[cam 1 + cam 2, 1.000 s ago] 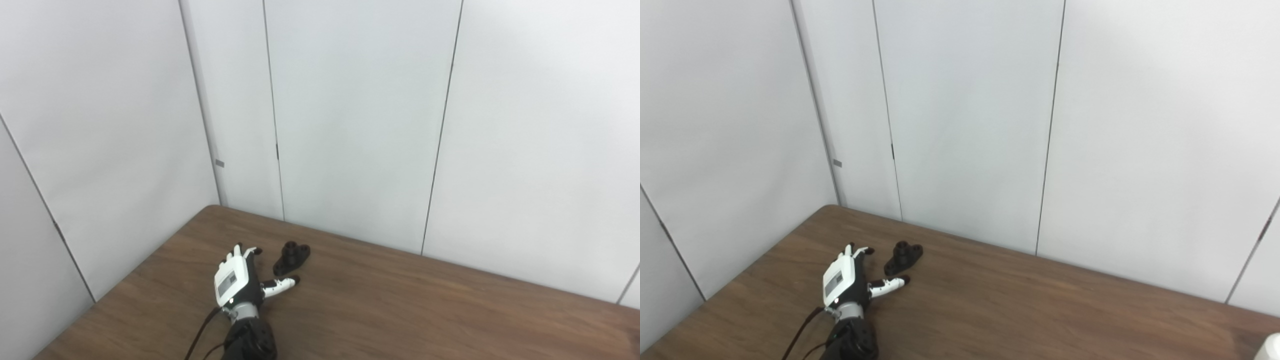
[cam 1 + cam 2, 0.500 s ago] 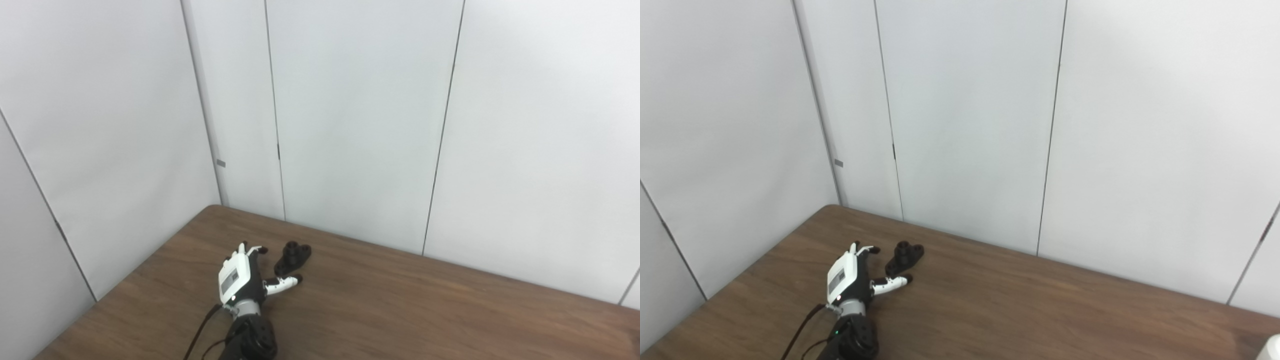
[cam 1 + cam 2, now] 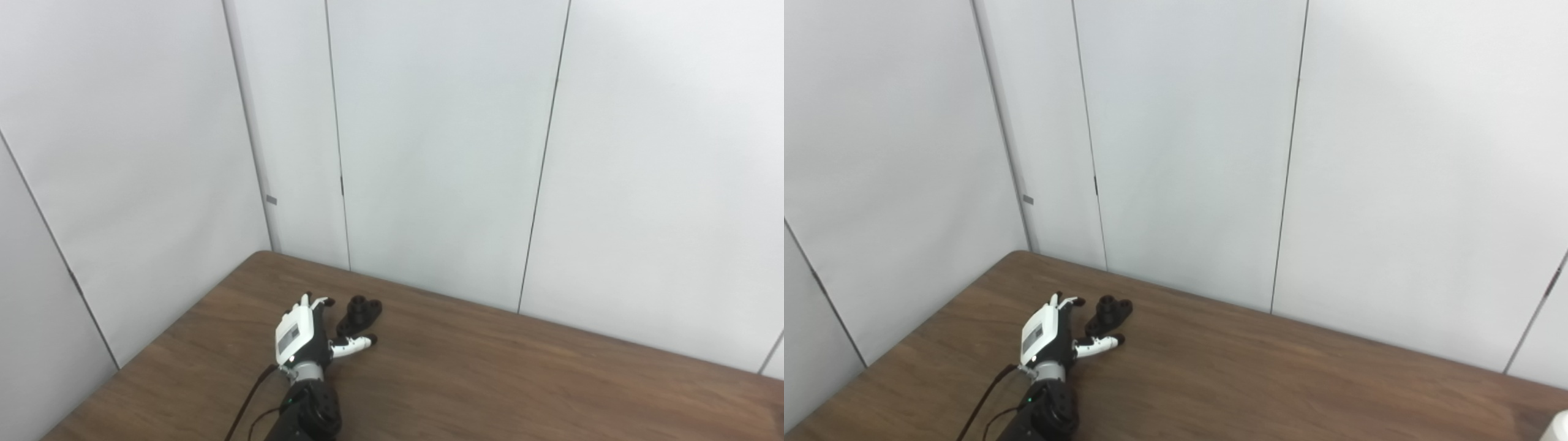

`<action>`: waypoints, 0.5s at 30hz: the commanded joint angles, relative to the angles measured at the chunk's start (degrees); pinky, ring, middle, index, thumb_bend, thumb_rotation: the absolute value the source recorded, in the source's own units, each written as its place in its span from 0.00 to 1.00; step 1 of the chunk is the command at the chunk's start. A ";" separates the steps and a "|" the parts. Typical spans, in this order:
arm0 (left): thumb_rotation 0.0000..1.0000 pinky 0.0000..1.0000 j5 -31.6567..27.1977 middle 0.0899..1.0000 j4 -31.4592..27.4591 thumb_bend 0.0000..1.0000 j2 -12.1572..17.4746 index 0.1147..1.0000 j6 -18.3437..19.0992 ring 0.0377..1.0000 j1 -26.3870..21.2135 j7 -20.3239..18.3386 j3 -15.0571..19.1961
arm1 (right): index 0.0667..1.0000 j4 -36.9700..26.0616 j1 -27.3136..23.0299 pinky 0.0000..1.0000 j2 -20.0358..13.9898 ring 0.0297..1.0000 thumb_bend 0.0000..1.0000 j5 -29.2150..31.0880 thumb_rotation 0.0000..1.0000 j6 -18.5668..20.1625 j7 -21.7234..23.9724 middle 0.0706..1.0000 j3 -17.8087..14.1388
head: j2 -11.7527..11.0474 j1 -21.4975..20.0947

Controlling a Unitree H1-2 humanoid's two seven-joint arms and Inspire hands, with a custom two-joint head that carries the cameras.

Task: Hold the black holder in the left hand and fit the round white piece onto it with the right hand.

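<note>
Lying beside the splayed left hand [image 3: 302, 335] — black holder [image 3: 359, 314] on bare table [image 3: 520, 380].

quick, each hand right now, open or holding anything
Left hand: open, fingers spread beside the black holder, not gripping it.
Right hand: not in view.

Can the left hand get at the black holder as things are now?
Probably yes. The left hand is open right beside the holder, fingers and thumb on either side, with nothing between them on the table.
</note>
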 commanded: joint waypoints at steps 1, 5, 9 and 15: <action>0.20 1.00 -1.77 0.99 2.05 1.00 -1.18 0.73 1.34 1.00 -0.65 -2.68 -1.15 | 0.95 0.55 1.01 1.00 -0.59 1.00 0.74 -1.18 0.97 0.13 -1.03 1.00 -0.86 | -0.01 -0.03; 0.16 1.00 -0.97 0.98 2.17 0.99 -1.09 0.66 1.87 0.99 -0.68 -1.90 -1.76 | 0.95 1.30 0.94 1.00 -0.87 1.00 0.76 -1.22 0.97 -0.93 -0.73 1.00 -0.86 | 0.14 -0.11; 0.10 0.97 -0.02 0.95 2.66 0.94 -0.98 0.58 2.03 0.97 -0.71 -0.58 -2.44 | 0.95 0.68 1.02 1.00 -0.71 1.00 0.75 -1.40 0.98 -0.33 -1.00 1.00 -0.91 | 0.17 -0.12; 0.06 0.94 0.37 0.94 3.68 0.56 -0.63 0.43 1.95 0.96 -0.81 0.53 -3.46 | 0.94 0.61 1.04 1.00 -0.62 1.00 0.77 -1.30 0.98 -0.35 -0.91 1.00 -1.06 | 0.33 -0.12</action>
